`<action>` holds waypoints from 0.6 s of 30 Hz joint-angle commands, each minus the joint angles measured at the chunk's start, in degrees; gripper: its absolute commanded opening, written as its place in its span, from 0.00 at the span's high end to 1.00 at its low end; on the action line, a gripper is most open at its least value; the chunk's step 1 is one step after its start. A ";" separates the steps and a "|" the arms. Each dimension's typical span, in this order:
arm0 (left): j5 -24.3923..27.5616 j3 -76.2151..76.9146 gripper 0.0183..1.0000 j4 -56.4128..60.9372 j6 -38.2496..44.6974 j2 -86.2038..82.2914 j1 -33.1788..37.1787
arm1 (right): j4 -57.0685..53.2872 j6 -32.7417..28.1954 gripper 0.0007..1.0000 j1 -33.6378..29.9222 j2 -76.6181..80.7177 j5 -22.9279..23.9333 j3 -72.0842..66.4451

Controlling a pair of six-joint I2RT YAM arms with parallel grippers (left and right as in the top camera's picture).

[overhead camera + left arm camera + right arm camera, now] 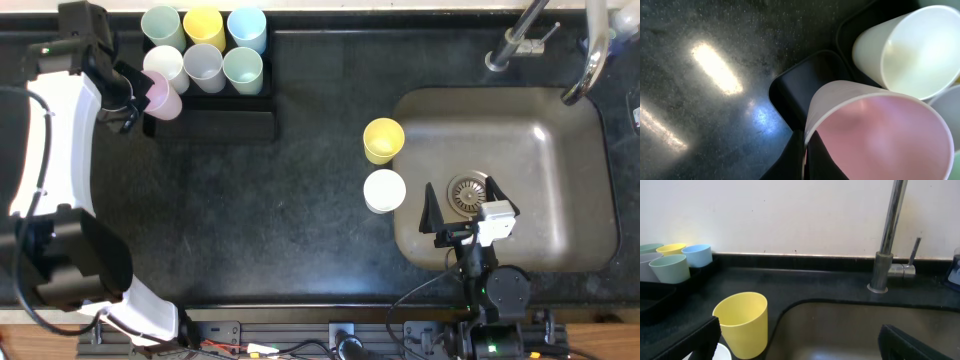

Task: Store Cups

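Note:
My left gripper (133, 97) is shut on the rim of a pink cup (163, 97), which is tilted over the left front part of the black tray (230, 125). In the left wrist view the pink cup (880, 135) hangs above an empty slot of the tray (805, 85), next to a white cup (915, 50). Several cups stand in the tray, among them green (162, 25), yellow (204, 25) and blue (246, 27). A yellow cup (383, 140) and a white cup (384, 190) stand on the counter by the sink's left rim. My right gripper (458, 210) is open and empty over the sink, close to the yellow cup (742, 322).
The steel sink (560, 180) takes up the right side, with the faucet (520, 40) behind it and the drain (468, 192) close to my right gripper. The dark counter (280, 220) lies between the tray and the sink. A wall (790, 215) rises behind.

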 commanded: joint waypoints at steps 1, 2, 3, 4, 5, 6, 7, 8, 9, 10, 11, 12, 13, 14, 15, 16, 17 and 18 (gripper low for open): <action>0.59 0.48 0.98 0.02 -0.61 2.32 0.22 | 0.33 -0.22 0.00 -0.28 -0.33 -0.22 -0.76; 0.59 0.48 0.98 0.00 -0.61 2.71 0.22 | 0.33 -0.22 0.00 -0.31 -0.33 -0.22 -0.76; 0.52 0.48 0.98 0.00 -0.59 3.08 0.22 | 0.33 -0.22 0.00 -0.28 -0.33 -0.22 -0.76; 0.31 0.48 0.98 0.02 -0.59 3.41 0.22 | 0.33 -0.22 0.00 -0.28 -0.33 -0.22 -0.76; 0.07 0.48 0.98 0.04 -0.61 3.78 0.22 | 0.33 -0.22 0.00 -0.28 -0.33 -0.22 -0.76; -0.11 0.48 0.98 0.07 -0.61 4.22 0.22 | 0.33 -0.22 0.00 -0.28 -0.33 -0.22 -0.76; -0.13 0.48 0.98 0.09 -0.61 4.61 0.22 | 0.33 -0.22 0.00 -0.28 -0.33 -0.22 -0.76; -0.20 0.48 0.98 0.07 -0.61 4.98 0.22 | 0.33 -0.22 0.00 -0.28 -0.33 -0.22 -0.76; -0.22 0.48 0.98 0.04 -0.61 5.42 0.22 | 0.33 -0.22 0.00 -0.28 -0.33 -0.22 -0.76; -0.33 0.48 0.98 0.07 -0.61 5.70 0.22 | 0.33 -0.22 0.00 -0.28 -0.33 -0.22 -0.76; -0.35 0.48 0.98 0.04 -0.61 5.84 0.22 | 0.33 -0.22 0.00 -0.28 -0.33 -0.22 -0.76; -0.37 0.48 0.98 0.07 -0.61 6.01 0.22 | 0.33 -0.22 0.00 -0.28 -0.33 -0.22 -0.76; -0.55 0.48 0.98 0.04 -0.61 6.08 0.22 | 0.33 -0.22 0.00 -0.28 -0.33 -0.22 -0.76; -0.81 0.48 0.98 0.04 -0.61 6.10 0.22 | 0.33 -0.22 0.00 -0.28 -0.33 -0.22 -0.76; -1.09 0.48 0.98 0.04 -0.59 6.19 0.22 | 0.33 -0.22 0.00 -0.31 -0.33 -0.22 -0.76; -1.49 0.48 0.98 0.02 -0.61 6.25 0.22 | 0.33 -0.22 0.00 -0.28 -0.33 -0.22 -0.76; -1.77 0.46 0.98 0.04 -0.61 6.43 0.22 | 0.33 -0.22 0.00 -0.28 -0.33 -0.22 -0.76; -1.88 0.46 0.98 0.07 -0.61 6.62 0.22 | 0.33 -0.22 0.00 -0.28 -0.33 -0.22 -0.76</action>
